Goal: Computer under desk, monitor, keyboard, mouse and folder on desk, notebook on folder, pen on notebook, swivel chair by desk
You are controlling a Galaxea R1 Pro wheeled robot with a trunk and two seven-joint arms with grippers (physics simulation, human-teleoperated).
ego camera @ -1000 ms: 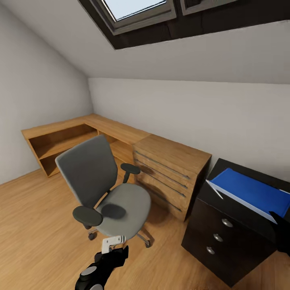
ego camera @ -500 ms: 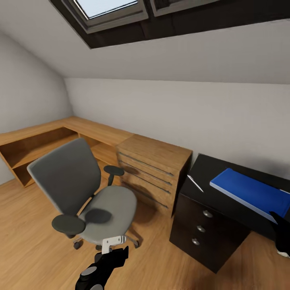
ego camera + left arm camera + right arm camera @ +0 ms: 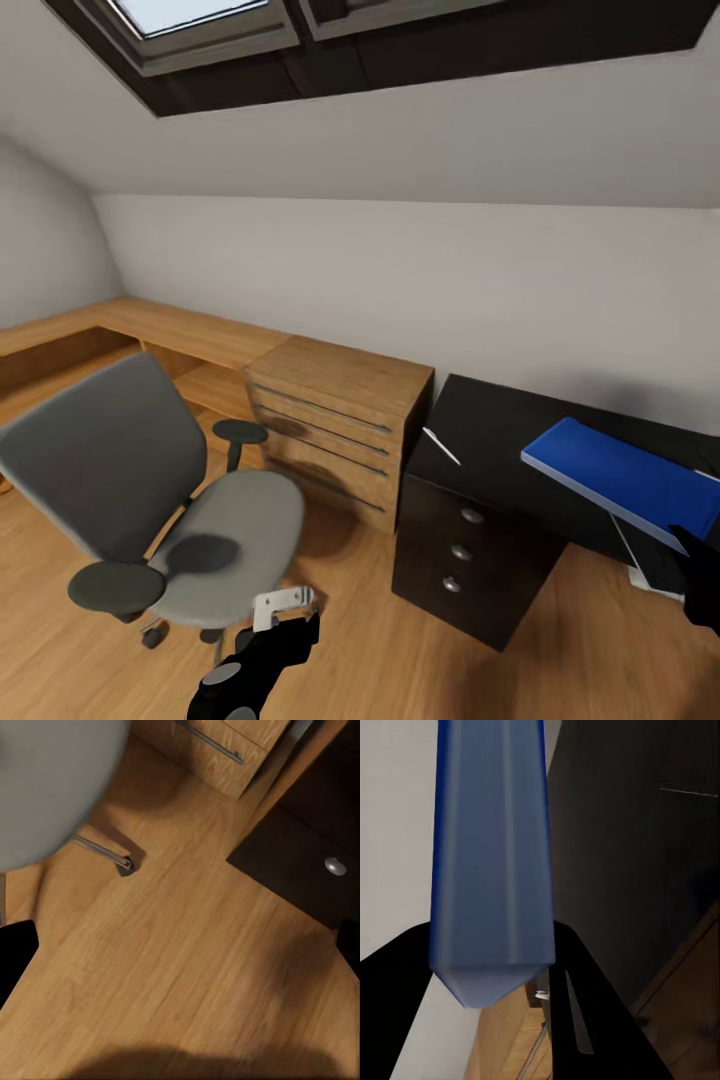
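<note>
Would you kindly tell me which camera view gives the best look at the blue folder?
The head view: the folder shows as a whole flat shape above the desk. The right wrist view has it close up, end-on and blurred, between the right hand's fingers.

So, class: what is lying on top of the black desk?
A thin pale pen lies on the desk. The blue folder, held in the right gripper, hovers above it; whatever is beneath the folder is hidden.
</note>
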